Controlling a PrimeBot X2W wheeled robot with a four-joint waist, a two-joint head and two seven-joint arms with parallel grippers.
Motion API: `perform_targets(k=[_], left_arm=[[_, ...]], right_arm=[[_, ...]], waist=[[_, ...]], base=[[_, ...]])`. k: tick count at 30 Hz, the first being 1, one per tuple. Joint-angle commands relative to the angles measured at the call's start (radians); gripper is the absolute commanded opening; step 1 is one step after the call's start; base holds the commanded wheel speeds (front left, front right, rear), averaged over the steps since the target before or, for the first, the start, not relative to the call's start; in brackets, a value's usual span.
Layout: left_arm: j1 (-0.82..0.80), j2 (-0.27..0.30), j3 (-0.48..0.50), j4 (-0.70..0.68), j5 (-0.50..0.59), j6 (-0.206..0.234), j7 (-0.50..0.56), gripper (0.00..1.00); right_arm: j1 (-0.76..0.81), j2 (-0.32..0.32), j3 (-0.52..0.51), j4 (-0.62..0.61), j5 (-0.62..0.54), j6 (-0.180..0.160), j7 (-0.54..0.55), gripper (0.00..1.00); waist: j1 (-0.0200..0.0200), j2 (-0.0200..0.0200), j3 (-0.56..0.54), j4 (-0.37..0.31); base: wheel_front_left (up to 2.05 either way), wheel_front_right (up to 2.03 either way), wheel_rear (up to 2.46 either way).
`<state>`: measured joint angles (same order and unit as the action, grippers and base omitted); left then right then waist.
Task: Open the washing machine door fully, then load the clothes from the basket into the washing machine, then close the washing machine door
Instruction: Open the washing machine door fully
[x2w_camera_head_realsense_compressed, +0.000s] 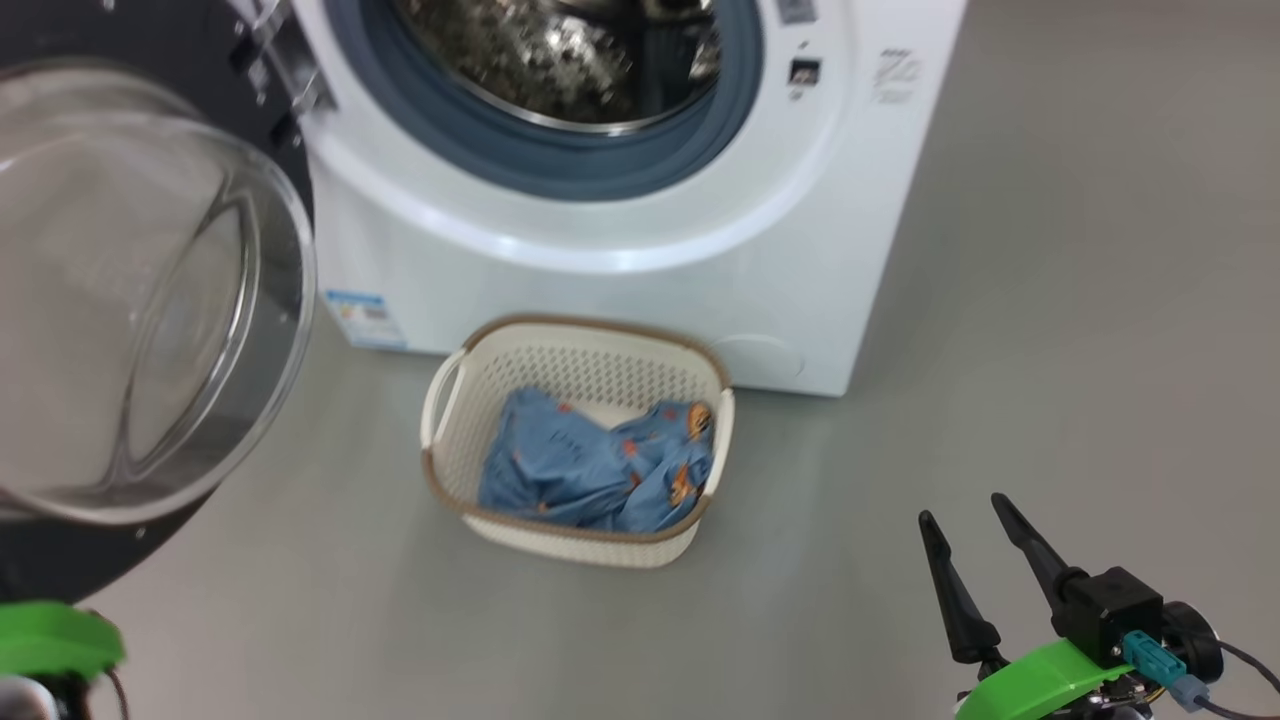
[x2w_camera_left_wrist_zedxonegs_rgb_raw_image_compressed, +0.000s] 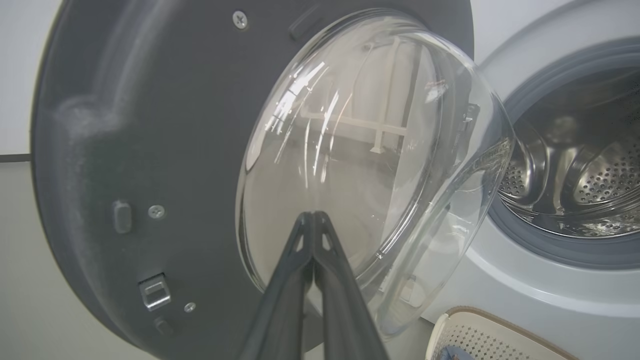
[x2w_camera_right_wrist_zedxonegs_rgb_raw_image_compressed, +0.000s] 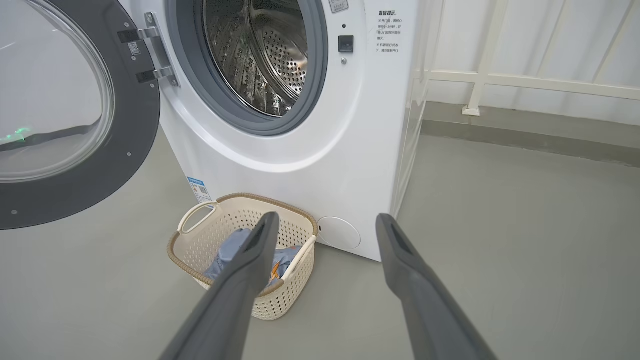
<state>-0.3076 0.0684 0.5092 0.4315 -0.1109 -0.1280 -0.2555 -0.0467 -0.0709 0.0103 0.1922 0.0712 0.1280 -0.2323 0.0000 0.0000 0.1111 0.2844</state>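
The washing machine (x2w_camera_head_realsense_compressed: 640, 290) stands with its steel drum (x2w_camera_right_wrist_zedxonegs_rgb_raw_image_compressed: 260, 55) exposed. Its door (x2w_camera_head_realsense_compressed: 150, 290) is swung out to the left, the clear glass bowl facing me. In front of the machine the cream basket (x2w_camera_head_realsense_compressed: 440, 400) sits on the floor, with light-blue printed clothes (x2w_camera_head_realsense_compressed: 590, 465) inside. In the left wrist view my left gripper (x2w_camera_left_wrist_zedxonegs_rgb_raw_image_compressed: 312, 216) is shut and empty, its tips right before the door's glass (x2w_camera_left_wrist_zedxonegs_rgb_raw_image_compressed: 350, 150); contact is unclear. My right gripper (x2w_camera_head_realsense_compressed: 962, 510) hangs open and empty to the right of the basket, and its wrist view looks past the gripper (x2w_camera_right_wrist_zedxonegs_rgb_raw_image_compressed: 326, 220) at the basket (x2w_camera_right_wrist_zedxonegs_rgb_raw_image_compressed: 200, 240).
Open grey floor (x2w_camera_head_realsense_compressed: 1080, 350) lies to the right of the machine and around the basket. A white railing (x2w_camera_right_wrist_zedxonegs_rgb_raw_image_compressed: 500, 80) runs along the wall behind the machine's right side. A small blue label (x2w_camera_head_realsense_compressed: 365, 318) marks the machine's lower left front.
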Motion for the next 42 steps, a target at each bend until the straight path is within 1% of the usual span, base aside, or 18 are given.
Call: perform_targets(k=[1, 9, 18, 23, 29, 32, 33, 34, 42], left_arm=[[0.017, 0.037, 0.007, -0.037, -0.002, -0.002, -0.006, 0.0], [0.157, 0.002, -0.123, -0.118, -0.041, -0.003, -0.006, 0.0], [0.271, -0.017, -0.228, -0.205, -0.078, 0.005, -0.006, 0.0], [0.31, -0.018, -0.302, -0.247, -0.134, 0.035, -0.006, 0.0], [0.358, -0.018, -0.373, -0.292, -0.169, 0.069, -0.006, 0.0], [0.376, -0.018, -0.404, -0.313, -0.183, 0.07, -0.006, 0.0], [0.38, -0.018, -0.411, -0.318, -0.188, 0.073, -0.006, 0.35], [0.385, -0.018, -0.419, -0.322, -0.193, 0.075, -0.006, 1.0], [0.392, -0.018, -0.443, -0.337, -0.204, 0.077, -0.006, 1.0]], right_arm=[[-0.023, 0.004, 0.018, -0.016, 0.01, 0.003, -0.014, 1.0], [-0.004, 0.017, 0.016, 0.015, 0.015, 0.003, -0.027, 1.0], [0.003, 0.02, 0.017, 0.002, 0.033, 0.003, -0.029, 1.0], [0.009, 0.02, 0.016, -0.01, 0.05, 0.003, -0.029, 1.0], [0.009, 0.02, 0.009, -0.021, 0.051, 0.003, -0.029, 1.0], [0.007, 0.021, 0.008, -0.025, 0.053, 0.003, -0.029, 1.0], [0.007, 0.021, 0.007, -0.026, 0.054, 0.003, -0.029, 1.0], [0.007, 0.021, 0.006, -0.028, 0.056, 0.003, -0.029, 1.0], [0.005, 0.021, 0.005, -0.031, 0.062, 0.003, -0.029, 1.0]], waist=[[0.0, 0.0, -0.068, -0.061], [0.0, 0.0, -0.145, -0.136], [0.0, 0.0, -0.17, -0.213], [0.0, 0.0, -0.174, -0.24], [0.0, 0.0, -0.176, -0.261], [0.0, 0.0, -0.177, -0.269], [0.0, 0.0, -0.177, -0.27], [0.0, 0.0, -0.177, -0.271], [0.0, 0.0, -0.175, -0.267]], base=[[0.0, 0.0, 0.0], [0.0, 0.0, 0.0], [0.0, 0.0, 0.0], [0.0, 0.0, 0.0], [0.0, 0.0, 0.0], [0.0, 0.0, 0.0], [0.0, 0.0, 0.0], [0.0, 0.0, 0.0], [0.0, 0.0, 0.0]])
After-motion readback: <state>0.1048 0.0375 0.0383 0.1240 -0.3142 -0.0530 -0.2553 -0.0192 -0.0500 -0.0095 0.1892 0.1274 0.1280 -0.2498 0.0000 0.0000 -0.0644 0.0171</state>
